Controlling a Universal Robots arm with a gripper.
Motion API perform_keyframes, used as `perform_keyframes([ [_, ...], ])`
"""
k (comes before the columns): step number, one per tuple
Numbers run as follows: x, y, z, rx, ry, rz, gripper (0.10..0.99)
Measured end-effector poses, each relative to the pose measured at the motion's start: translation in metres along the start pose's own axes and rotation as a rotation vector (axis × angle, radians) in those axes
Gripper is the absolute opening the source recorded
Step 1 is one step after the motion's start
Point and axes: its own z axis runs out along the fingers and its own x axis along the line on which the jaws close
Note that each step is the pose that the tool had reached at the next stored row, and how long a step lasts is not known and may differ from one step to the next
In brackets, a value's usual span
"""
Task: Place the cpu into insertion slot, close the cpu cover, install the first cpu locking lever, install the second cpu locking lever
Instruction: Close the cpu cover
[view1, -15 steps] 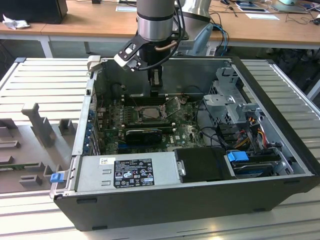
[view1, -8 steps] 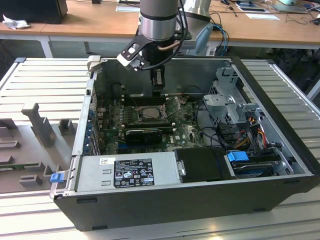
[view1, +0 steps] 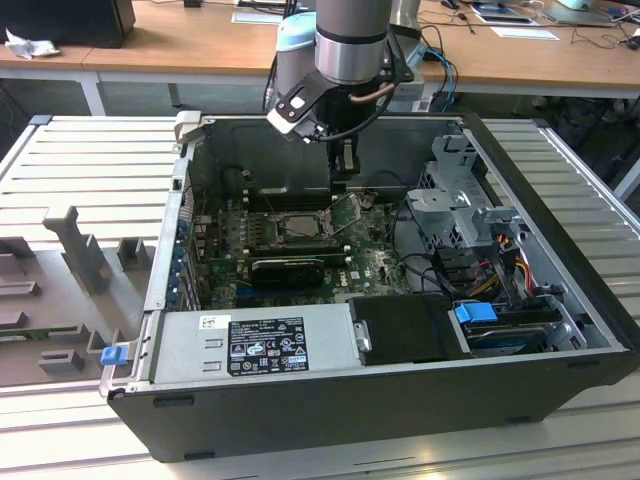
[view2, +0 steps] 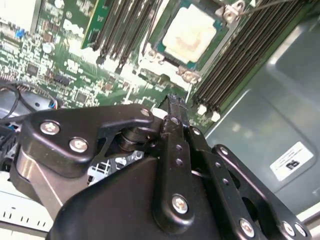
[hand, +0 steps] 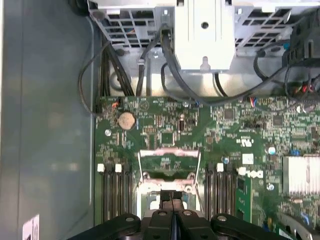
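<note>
The cpu (view2: 190, 31) lies flat in the insertion slot (view2: 159, 49), its pale silvery top showing in the second wrist view. In the exterior view the slot (view1: 298, 226) sits mid-board, and the cpu cover (view1: 346, 212) stands raised at the slot's edge on the exterior view's right. The first wrist view shows the cover (hand: 170, 152) as a silver frame with green board visible through its cut-out. My gripper (view1: 343, 176) hangs just above the cover, its black fingers pressed together (view2: 172, 101) (hand: 171, 196) with nothing visible between them. A thin wire lever (view2: 260, 5) runs beside the socket.
Long black memory slots (view2: 240, 55) flank the socket. A metal drive cage (view1: 462, 200) with cables (hand: 170, 75) stands at the exterior view's right. A black card (view1: 290, 268) and the power supply (view1: 250, 342) lie nearer the front. The case walls (view1: 180, 200) enclose the board.
</note>
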Motion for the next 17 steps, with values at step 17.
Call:
perform_keyframes([
  [17,-0.0004,0.035,0.0174,0.005,0.0005,-0.011,0.106],
])
